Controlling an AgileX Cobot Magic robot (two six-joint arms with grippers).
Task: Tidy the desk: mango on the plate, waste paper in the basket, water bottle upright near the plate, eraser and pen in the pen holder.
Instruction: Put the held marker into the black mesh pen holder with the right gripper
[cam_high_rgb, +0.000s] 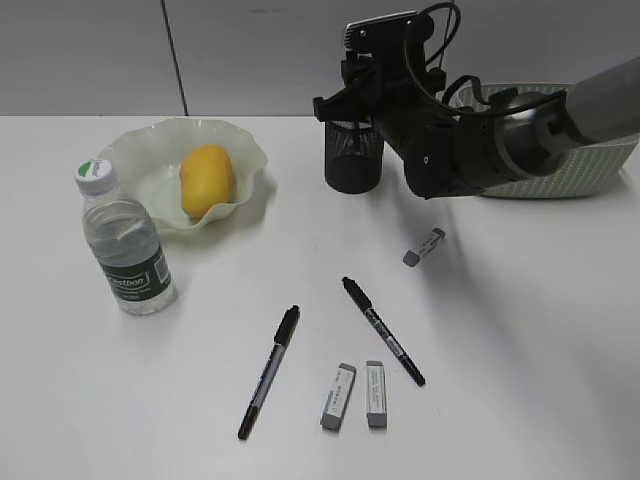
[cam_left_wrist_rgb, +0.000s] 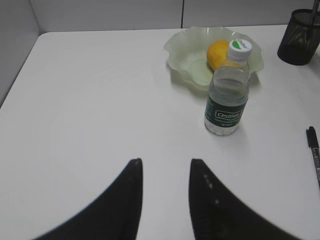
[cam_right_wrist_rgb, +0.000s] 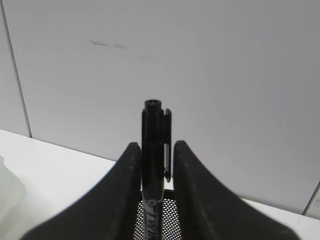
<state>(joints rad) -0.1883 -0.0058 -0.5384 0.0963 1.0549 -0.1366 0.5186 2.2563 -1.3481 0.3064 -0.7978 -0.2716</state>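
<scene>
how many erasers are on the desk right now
3. One eraser lies alone in front of the right arm; two more, the left eraser and the right eraser, lie side by side near the front edge. The arm may hide others.

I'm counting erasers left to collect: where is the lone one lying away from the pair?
In the exterior view the lone eraser lies right of centre on the desk, in front of the pen holder and beyond the right-hand pen.

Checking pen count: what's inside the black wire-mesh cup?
One black marker pen stands upright between the right gripper fingers, lower end in the black wire-mesh cup. The cup's bottom is hidden.
</scene>
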